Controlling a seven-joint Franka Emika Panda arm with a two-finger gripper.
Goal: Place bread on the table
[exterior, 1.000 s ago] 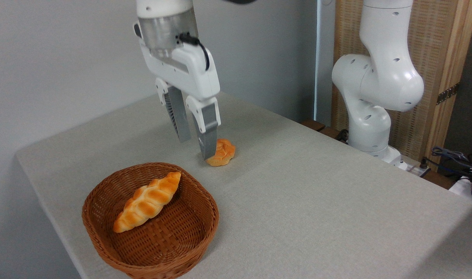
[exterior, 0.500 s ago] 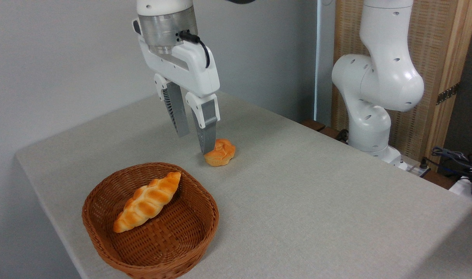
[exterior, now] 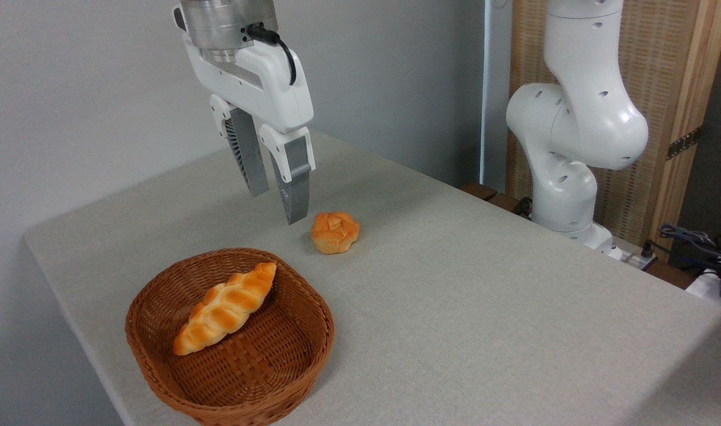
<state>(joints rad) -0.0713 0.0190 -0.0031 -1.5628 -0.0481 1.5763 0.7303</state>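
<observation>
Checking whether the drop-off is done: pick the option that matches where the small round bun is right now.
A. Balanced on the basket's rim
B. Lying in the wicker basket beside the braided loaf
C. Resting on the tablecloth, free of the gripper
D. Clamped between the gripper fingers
C. The bun sits on the table, apart from the basket, with the open, empty gripper raised to its upper left.

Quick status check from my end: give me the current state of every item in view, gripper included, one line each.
gripper: open, empty, raised above the table just left of the bun.
bread: round bun resting on the table, free of the fingers, outside the basket.
braided loaf: lying diagonally inside the basket.
basket: upright on the table's near left part, holding only the loaf.
table: cloth-covered, bearing bun and basket.
</observation>
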